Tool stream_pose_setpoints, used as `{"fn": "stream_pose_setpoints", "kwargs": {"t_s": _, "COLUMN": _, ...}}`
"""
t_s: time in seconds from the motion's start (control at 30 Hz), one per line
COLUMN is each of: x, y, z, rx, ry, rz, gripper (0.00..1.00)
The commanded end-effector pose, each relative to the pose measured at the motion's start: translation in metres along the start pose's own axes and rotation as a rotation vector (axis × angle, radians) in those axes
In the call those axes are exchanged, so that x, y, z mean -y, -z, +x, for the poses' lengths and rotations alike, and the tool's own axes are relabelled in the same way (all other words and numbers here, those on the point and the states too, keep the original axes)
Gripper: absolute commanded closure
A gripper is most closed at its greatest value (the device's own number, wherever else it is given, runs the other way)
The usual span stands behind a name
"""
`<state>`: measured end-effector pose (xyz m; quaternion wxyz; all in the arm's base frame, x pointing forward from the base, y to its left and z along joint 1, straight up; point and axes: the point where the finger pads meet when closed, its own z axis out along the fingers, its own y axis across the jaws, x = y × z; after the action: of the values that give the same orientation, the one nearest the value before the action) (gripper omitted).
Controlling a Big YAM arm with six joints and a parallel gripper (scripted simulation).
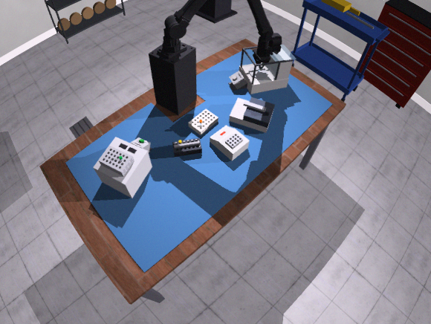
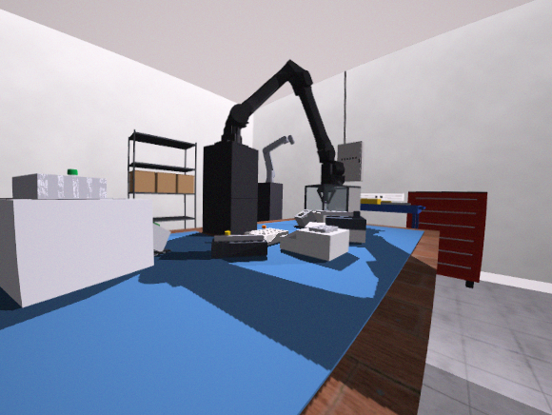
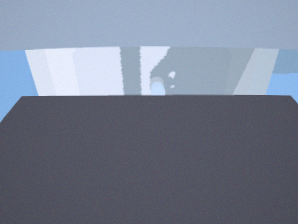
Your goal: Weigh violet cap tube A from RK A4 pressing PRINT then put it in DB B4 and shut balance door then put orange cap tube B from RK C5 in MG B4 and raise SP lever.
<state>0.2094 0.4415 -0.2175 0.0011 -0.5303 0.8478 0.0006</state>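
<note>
My gripper points down inside the glass box of the balance, fingers partly open. Tube A's violet cap is not visible. A small pale round shape shows over the pan area in the wrist view; whether it is tube A is unclear. The balance's top pane is slid back, open. The PRINT key is too small to tell. Tube B's orange cap stands in the rack. The dry block shows empty-looking bores. The magnet block holds a yellow-capped tube.
The spectrophotometer stands between balance and dry block; its lever's position is unclear. The tall mixer holds a green-capped tube. Another green cap shows beside it. Glass walls surround my fingers.
</note>
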Motion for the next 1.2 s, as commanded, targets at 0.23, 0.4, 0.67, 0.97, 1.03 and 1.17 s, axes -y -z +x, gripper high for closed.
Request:
{"fn": "stream_pose_setpoints", "kwargs": {"t_s": 0.23, "x": -0.001, "y": 0.015, "z": -0.012, "rx": 0.023, "ry": 0.01, "rz": 0.0, "gripper": 0.64}}
{"fn": "stream_pose_setpoints", "kwargs": {"t_s": 0.4, "x": -0.001, "y": 0.019, "z": -0.005, "rx": 0.012, "ry": 0.01, "rz": 0.0, "gripper": 0.64}}
{"fn": "stream_pose_setpoints", "kwargs": {"t_s": 0.67, "x": 0.0, "y": 0.03, "z": -0.007, "rx": 0.018, "ry": 0.01, "rz": 0.0, "gripper": 0.64}}
{"fn": "stream_pose_setpoints", "kwargs": {"t_s": 0.97, "x": 0.0, "y": 0.022, "z": -0.011, "rx": 0.02, "ry": 0.002, "rz": 0.0, "gripper": 0.64}}
{"fn": "stream_pose_setpoints", "kwargs": {"t_s": 1.03, "x": 0.0, "y": 0.022, "z": -0.011, "rx": 0.02, "ry": 0.002, "rz": 0.0, "gripper": 0.64}}
{"fn": "stream_pose_setpoints", "kwargs": {"t_s": 1.17, "x": 0.0, "y": 0.022, "z": -0.011, "rx": 0.02, "ry": 0.002, "rz": 0.0, "gripper": 0.64}}
